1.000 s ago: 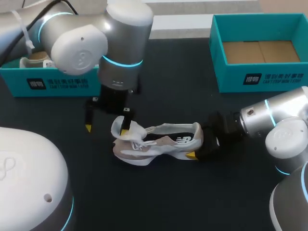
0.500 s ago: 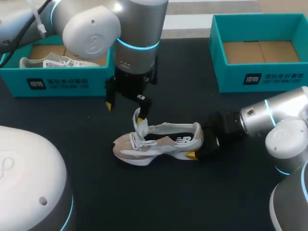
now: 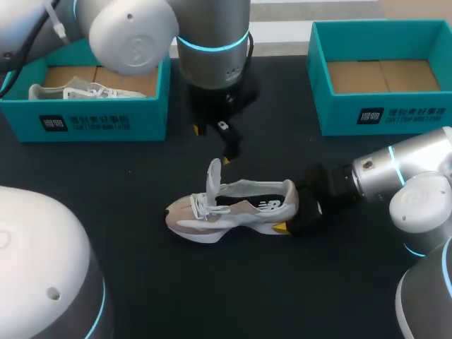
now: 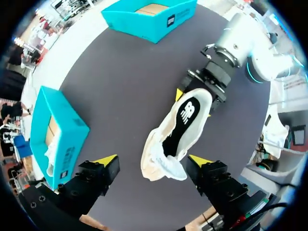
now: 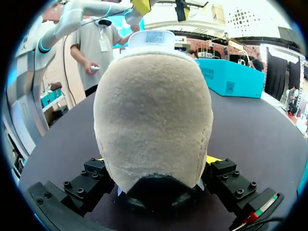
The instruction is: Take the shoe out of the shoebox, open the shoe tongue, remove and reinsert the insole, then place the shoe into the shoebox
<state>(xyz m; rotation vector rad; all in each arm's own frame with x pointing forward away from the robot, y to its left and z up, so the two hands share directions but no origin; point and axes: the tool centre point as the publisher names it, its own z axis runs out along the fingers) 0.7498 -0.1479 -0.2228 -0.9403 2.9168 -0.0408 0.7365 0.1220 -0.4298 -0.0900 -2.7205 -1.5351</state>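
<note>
Head view: the shoe [image 3: 240, 210] stands on its sole near the middle of the dark desk [image 3: 233, 289], toe toward the left edge and heel toward the right edge. Its tongue [image 3: 214, 176] is pulled upright. The left hand [image 3: 212, 145] hangs just above the tongue with its 2 fingers spread and nothing between them. The right hand [image 3: 293, 210] pinches the heel of the shoe. 1 teal shoebox sits at each far corner. The left shoebox [image 3: 99, 120] holds a second shoe [image 3: 70, 90]. The right shoebox [image 3: 385, 113] shows its cardboard floor.

Left wrist view: the left hand [image 4: 153, 161] is spread wide above the shoe [image 4: 180, 122], with the toe under the gap between its fingers and neither tip touching it. The shoe's mouth is open and its dark inside shows. The right hand [image 4: 204, 85] clamps the heel at the far end. The left shoebox [image 4: 60, 134] lies beside the hand, and the right shoebox [image 4: 151, 19] lies well beyond.

Right wrist view: the suede heel of the shoe [image 5: 154, 115] sits between the fingers of the right hand [image 5: 155, 162], both pressed against it from 2 sides.
</note>
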